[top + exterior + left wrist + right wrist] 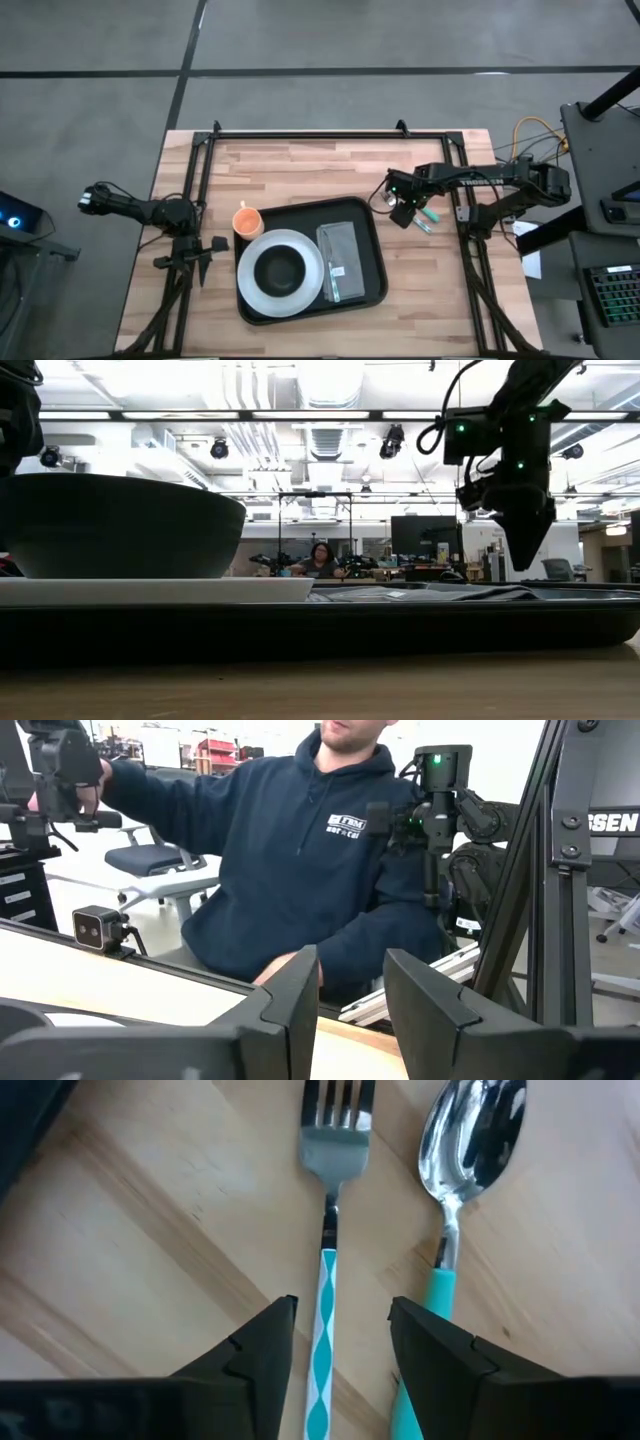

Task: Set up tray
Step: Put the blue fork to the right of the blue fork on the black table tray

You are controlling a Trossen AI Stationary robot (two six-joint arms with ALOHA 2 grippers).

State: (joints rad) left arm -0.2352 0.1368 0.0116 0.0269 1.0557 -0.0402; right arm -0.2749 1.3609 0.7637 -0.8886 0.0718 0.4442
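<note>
The black tray [372, 240] lies mid-table and carries a white plate [300, 290] with a black bowl [281, 268] and a folded grey napkin [340, 255]. In the low view the tray [400, 628], plate [150, 590] and bowl [120, 525] fill the foreground. A fork with a teal-and-white handle [329, 1260] and a teal-handled spoon [455, 1200] lie on the wood right of the tray [428, 218]. My right gripper [340, 1350] [405, 212] [525, 555] hangs open above the fork, one finger on either side of its handle, pointing down. My left gripper [350, 1000] [203, 252] waits open at the table's left edge.
An orange cup [247, 222] stands in the tray's far left corner. A thin utensil lies on the napkin [335, 272]. A black frame [330, 133] runs around the table. A person in a navy hoodie [300, 850] sits beyond the table.
</note>
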